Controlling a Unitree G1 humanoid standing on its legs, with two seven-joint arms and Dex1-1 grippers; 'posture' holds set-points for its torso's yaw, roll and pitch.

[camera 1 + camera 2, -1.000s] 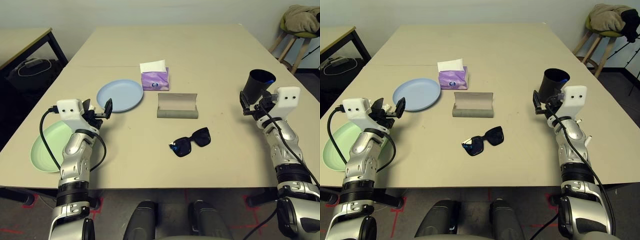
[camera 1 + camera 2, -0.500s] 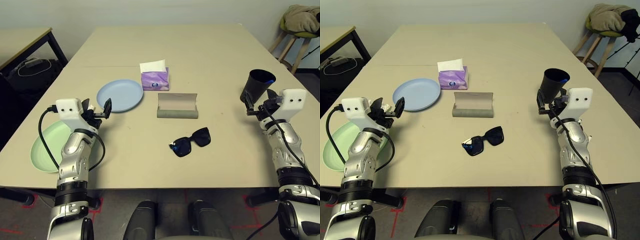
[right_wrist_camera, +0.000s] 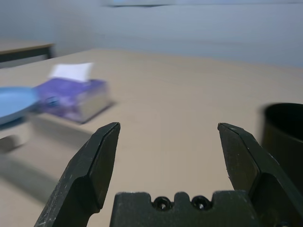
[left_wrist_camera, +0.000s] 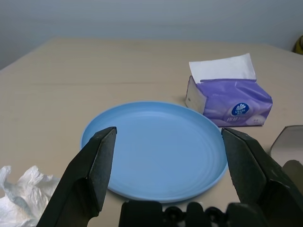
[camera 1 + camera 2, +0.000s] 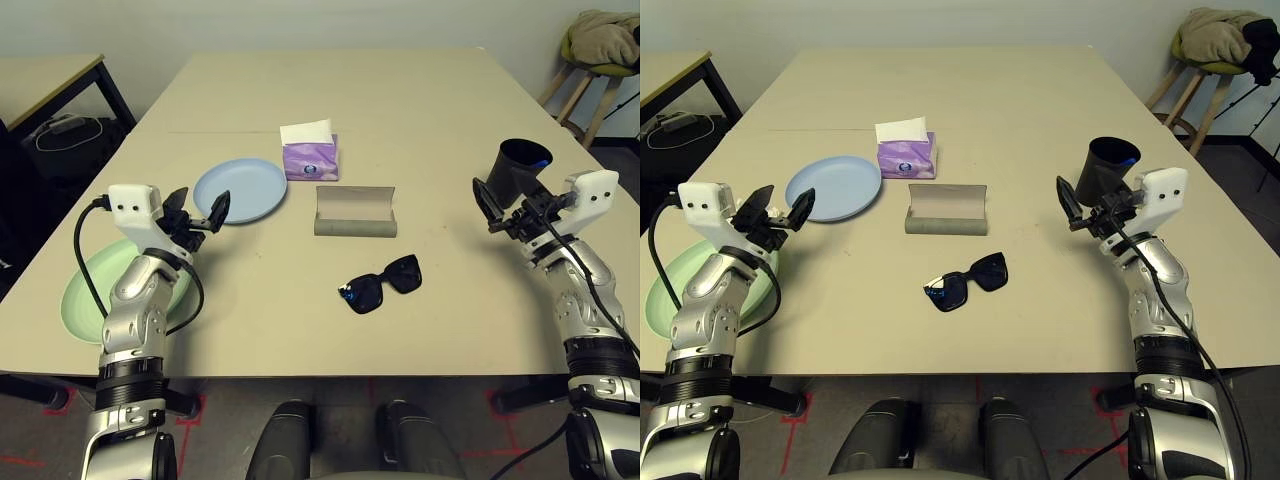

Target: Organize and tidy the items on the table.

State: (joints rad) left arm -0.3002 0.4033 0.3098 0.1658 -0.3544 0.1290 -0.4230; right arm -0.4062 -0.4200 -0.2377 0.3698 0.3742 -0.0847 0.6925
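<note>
Near the tabletop's (image 5: 420,120) side edges, both arms have risen a little, jaws apart and empty; tidying hasn't begun.

Both eye views look from the robot's head forward and down over the whole bench (image 5: 420,110), set slightly apart, so they share almost the same scene. The left wrist view sits low and close, facing the blue plate (image 4: 156,149) and tissue box (image 4: 229,101). The right wrist view looks nearly level across the bench, catching the same box (image 3: 73,97), the plate's edge and the cup (image 3: 284,137).
</note>
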